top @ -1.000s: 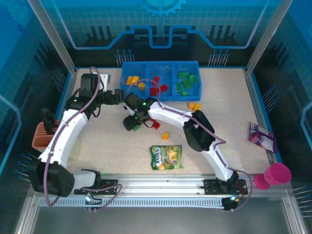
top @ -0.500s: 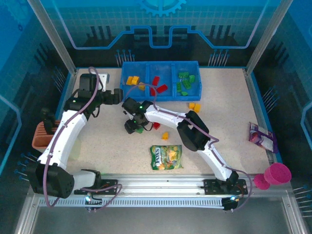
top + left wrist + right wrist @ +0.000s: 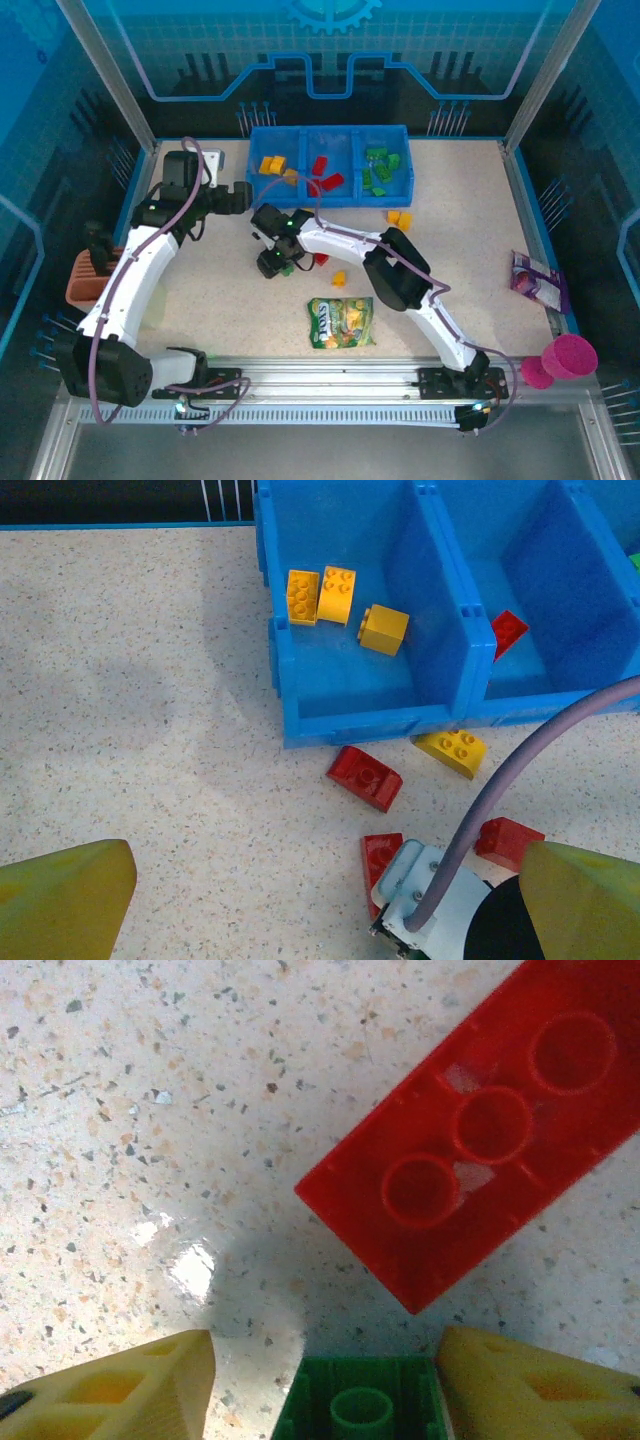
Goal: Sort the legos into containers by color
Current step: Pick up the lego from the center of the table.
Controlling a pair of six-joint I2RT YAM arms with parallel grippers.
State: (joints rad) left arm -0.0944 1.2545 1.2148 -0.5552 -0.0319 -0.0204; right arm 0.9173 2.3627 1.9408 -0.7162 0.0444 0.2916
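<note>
The right gripper (image 3: 322, 1370) sits open around a green block (image 3: 360, 1405); it should close squarely, avoiding the neighbouring red block (image 3: 480, 1140).

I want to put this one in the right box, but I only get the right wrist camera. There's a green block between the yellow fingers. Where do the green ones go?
Observer: The top camera shows green legos lying in the right-hand compartment of the blue tray, at the far side of the table.
Operator: Is my gripper close to that tray?
Observer: The right gripper is low over the table on the tray's near side, in front of its left compartment and apart from it.
Operator: What's the other arm doing?
Observer: The left gripper is open, holding nothing, near the tray's left front corner.
</note>
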